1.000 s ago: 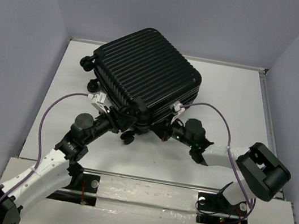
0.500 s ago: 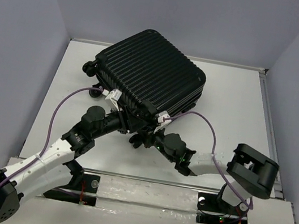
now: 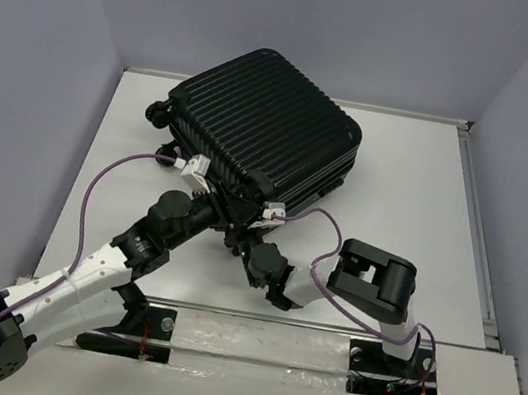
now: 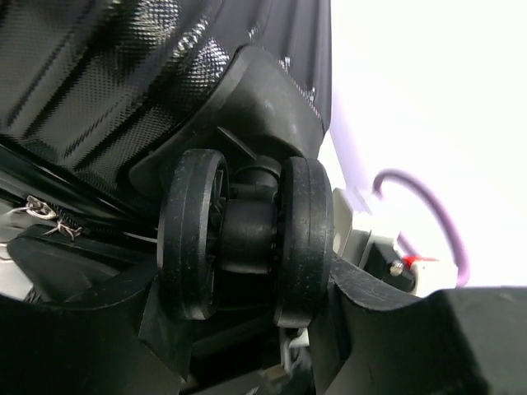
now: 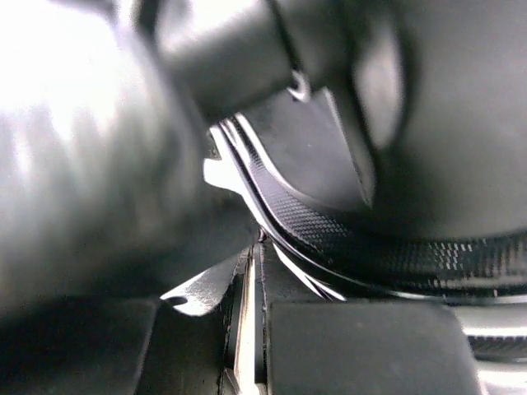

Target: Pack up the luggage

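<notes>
2 arms: white links, black joints, purple cables.

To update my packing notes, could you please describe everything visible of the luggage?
The luggage is a black hard-shell case with a ribbed, glossy shell and rounded corners, closed, lying shell-up and skewed on the white table. Small black wheels show at its left side. At the near corner, a twin wheel is gripped by the left tool; the shut right tool sits beside it, contact unclear.

A white table stands between pale lavender walls, a possibly foil-covered strip along its near edge.
</notes>
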You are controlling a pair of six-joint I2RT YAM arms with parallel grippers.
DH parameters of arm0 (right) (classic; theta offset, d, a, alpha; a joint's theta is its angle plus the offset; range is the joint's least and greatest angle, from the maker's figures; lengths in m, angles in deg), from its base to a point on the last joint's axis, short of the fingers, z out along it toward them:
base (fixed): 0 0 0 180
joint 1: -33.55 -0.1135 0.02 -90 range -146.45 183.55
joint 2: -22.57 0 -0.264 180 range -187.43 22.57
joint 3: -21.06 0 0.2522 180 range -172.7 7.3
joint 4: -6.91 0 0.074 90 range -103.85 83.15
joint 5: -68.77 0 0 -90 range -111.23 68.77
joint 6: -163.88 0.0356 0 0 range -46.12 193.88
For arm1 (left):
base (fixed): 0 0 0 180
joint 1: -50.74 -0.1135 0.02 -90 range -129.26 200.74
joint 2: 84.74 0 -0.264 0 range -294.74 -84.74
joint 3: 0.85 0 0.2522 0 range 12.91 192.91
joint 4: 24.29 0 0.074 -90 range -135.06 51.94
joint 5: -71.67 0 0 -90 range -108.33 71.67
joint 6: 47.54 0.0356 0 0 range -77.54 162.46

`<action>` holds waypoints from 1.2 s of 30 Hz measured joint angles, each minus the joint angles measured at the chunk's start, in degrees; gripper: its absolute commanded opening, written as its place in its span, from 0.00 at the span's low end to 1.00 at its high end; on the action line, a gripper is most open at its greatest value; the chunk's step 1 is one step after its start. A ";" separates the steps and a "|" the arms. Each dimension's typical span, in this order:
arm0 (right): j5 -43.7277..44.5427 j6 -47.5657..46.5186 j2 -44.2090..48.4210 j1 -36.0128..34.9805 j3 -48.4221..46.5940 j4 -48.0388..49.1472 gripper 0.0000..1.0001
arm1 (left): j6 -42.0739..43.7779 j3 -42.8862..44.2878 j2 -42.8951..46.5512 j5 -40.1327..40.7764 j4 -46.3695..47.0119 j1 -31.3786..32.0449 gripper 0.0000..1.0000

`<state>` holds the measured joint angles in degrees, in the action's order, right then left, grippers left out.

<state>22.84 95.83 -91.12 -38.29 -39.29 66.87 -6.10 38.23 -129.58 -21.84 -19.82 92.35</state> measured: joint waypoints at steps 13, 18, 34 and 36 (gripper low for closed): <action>-0.70 5.22 5.70 -6.01 11.69 0.22 1.00 | 1.66 -0.07 8.50 5.46 -9.88 4.39 0.41; -2.91 7.87 15.52 -8.98 20.79 -2.12 1.00 | 6.21 1.95 20.90 13.99 -24.28 5.97 0.97; -24.96 -1.01 49.59 -10.01 8.90 -49.83 1.00 | 12.87 18.12 33.90 31.15 -37.13 5.53 0.99; -25.18 -2.62 54.34 -10.01 8.24 -54.27 1.00 | 13.38 18.86 33.88 31.17 -38.49 5.53 0.99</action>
<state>-2.34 93.21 -36.78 -48.30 -31.05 12.59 7.28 57.10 -95.70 9.33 -58.31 97.88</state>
